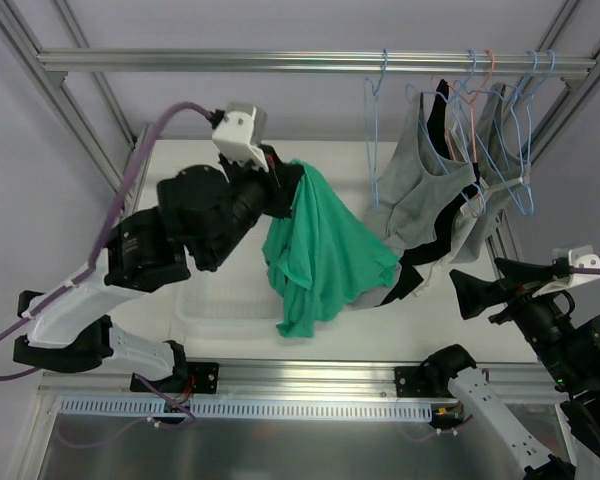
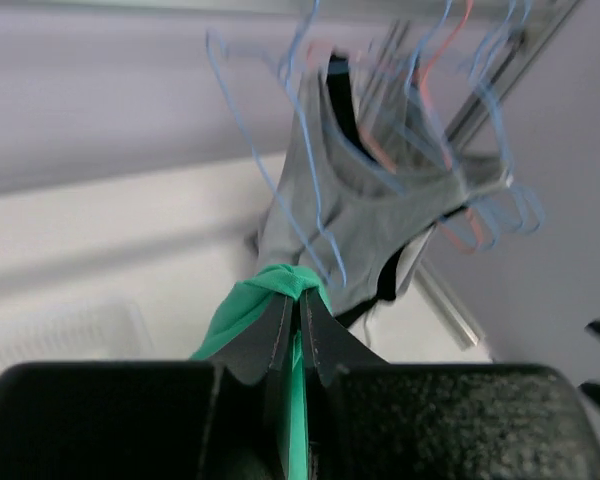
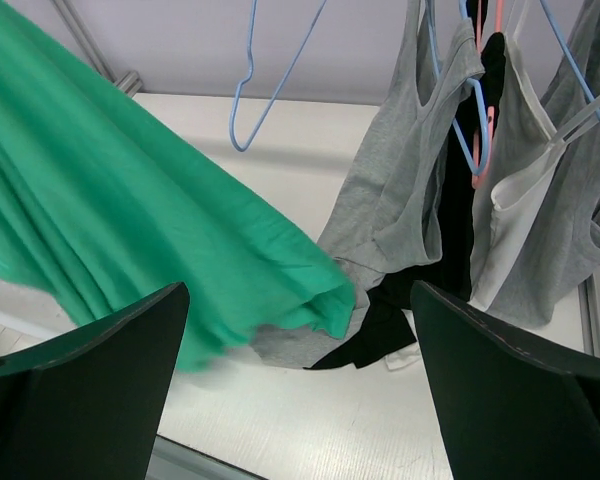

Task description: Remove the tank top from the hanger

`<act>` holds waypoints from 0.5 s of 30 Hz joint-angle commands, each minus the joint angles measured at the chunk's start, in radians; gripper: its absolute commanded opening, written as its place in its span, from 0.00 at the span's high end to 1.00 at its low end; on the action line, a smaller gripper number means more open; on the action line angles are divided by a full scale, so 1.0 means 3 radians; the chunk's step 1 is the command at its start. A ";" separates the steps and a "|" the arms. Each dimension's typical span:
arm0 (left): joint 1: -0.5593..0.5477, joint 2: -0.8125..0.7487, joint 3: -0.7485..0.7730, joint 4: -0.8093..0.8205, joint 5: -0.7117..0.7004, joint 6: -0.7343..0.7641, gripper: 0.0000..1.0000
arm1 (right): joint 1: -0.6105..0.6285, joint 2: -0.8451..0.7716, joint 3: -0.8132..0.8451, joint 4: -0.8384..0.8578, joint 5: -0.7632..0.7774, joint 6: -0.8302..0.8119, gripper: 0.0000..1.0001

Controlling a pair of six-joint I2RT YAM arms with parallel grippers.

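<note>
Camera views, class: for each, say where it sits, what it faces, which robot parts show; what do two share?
Top external: above, behind robot, looking down on table; left arm, right arm show.
Left wrist: faces grey tank top; left gripper shut on green tank top.
Right wrist: faces same tops; right gripper open.
Shared: both tank tops.

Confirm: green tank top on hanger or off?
Off. The green tank top hangs from the shut left pincer, clear of the rail; a blue hanger hangs empty.

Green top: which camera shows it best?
Top external: the whole green top hangs from the left pincer. Left wrist shows only the pinched bit; right wrist shows a large part, cut off at the edge.
</note>
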 commanded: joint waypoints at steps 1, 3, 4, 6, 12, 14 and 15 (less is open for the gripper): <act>0.0014 0.0231 0.0948 0.0161 -0.0225 0.0750 1.00 | 0.0011 0.0150 0.0046 0.0085 0.0112 -0.0051 0.01; 0.0014 0.0465 0.1348 0.0161 -0.0240 0.1016 1.00 | 0.0011 0.0181 0.0031 0.0085 0.0122 -0.0046 0.01; 0.0014 0.0538 0.1725 0.0166 -0.0326 0.1093 1.00 | 0.0006 0.0201 0.0016 0.0080 0.0127 -0.0041 0.01; 0.0014 0.0767 0.2272 0.0187 -0.0444 0.1409 1.00 | 0.0011 0.0217 0.0000 0.0080 0.0148 -0.0046 0.01; 0.0034 0.0753 0.2195 0.1585 -0.0807 0.2752 1.00 | 0.0006 0.0242 -0.0020 0.0075 0.0219 -0.0082 0.00; 0.0156 0.0768 0.2194 0.2010 -0.0925 0.3112 1.00 | 0.0006 0.0253 -0.0025 0.0080 0.0194 -0.0077 0.00; 0.0207 0.0758 0.2184 0.2017 -0.0946 0.3124 1.00 | 0.0011 0.0253 -0.0031 0.0075 0.0184 -0.0072 0.00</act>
